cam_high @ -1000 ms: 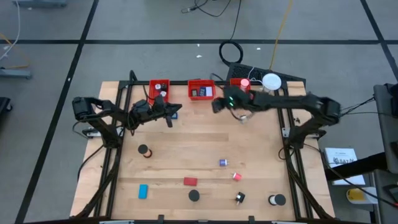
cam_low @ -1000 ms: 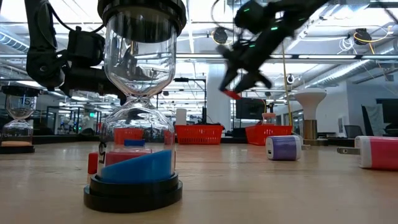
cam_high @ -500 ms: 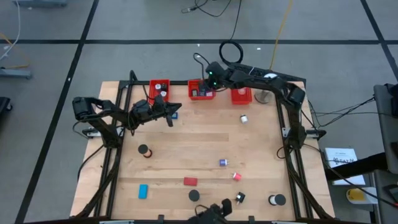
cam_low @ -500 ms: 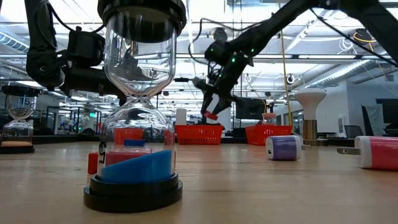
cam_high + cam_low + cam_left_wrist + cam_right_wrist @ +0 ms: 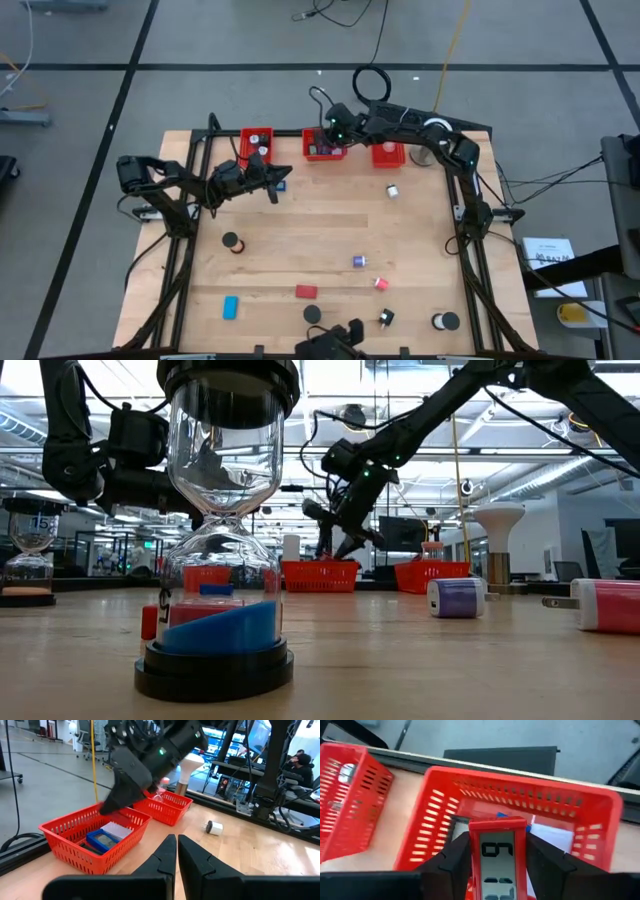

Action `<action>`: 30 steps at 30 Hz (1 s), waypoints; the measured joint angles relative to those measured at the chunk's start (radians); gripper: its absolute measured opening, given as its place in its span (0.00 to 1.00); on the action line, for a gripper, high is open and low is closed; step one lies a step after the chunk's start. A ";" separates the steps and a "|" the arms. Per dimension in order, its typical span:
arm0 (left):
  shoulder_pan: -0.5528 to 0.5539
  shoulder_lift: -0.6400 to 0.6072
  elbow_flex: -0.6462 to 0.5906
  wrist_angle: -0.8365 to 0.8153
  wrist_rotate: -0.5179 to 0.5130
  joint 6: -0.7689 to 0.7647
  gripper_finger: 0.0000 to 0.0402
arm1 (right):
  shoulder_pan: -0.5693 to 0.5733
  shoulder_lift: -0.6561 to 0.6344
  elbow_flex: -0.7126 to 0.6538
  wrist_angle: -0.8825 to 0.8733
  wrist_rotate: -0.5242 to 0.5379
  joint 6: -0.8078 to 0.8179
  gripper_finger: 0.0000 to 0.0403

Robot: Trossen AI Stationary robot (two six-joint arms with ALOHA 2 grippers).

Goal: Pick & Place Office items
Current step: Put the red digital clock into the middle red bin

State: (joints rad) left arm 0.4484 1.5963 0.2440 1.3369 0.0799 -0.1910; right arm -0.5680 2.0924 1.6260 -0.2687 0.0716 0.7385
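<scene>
My right gripper (image 5: 497, 870) hangs over the middle red bin (image 5: 323, 147) at the table's far edge, shut on a narrow red office item with a grey number display (image 5: 498, 851). That bin (image 5: 520, 795) holds a blue-and-white item (image 5: 106, 839). My left gripper (image 5: 176, 851) waits shut and level, holding nothing, beside the left bin (image 5: 256, 142). More office items lie on the wood: a black disc (image 5: 231, 241), a purple piece (image 5: 358, 261), a red block (image 5: 306, 292), a blue block (image 5: 230, 306). My right gripper pinches the red display item between its two fingers (image 5: 451, 862), one on each long side (image 5: 473, 851). The fingers slant down from the table's right and lie along the item. It is lifted clear, display up, above the middle bin's opening.
A third red bin (image 5: 388, 152) and a white round lamp (image 5: 435, 128) stand at the far right. A small white roll (image 5: 393, 190) lies near them. An hourglass with blue sand (image 5: 215, 560) fills the low view's front; purple (image 5: 456, 598) and pink (image 5: 610, 605) pieces lie to its right.
My right gripper has carried the red display item from over the table near the right bin toward the far edge and to the left, sinking a little, and now is over the middle bin. Most of the move came early; it is still moving.
</scene>
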 joint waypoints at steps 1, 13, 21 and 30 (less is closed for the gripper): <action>0.000 0.000 0.000 0.001 -0.001 -0.002 0.04 | 0.002 0.006 0.000 0.011 0.001 0.006 0.38; -0.005 0.000 0.001 0.006 -0.001 -0.006 0.04 | 0.006 0.043 0.004 0.071 0.006 0.020 0.39; -0.004 0.000 0.001 0.006 -0.001 -0.006 0.04 | 0.007 0.068 0.000 0.059 0.002 0.023 0.39; -0.004 0.000 0.001 0.006 -0.001 -0.007 0.04 | 0.008 0.067 0.002 0.065 0.005 0.002 0.40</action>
State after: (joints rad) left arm 0.4442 1.5967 0.2447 1.3427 0.0792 -0.1978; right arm -0.5602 2.1593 1.6276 -0.2041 0.0765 0.7402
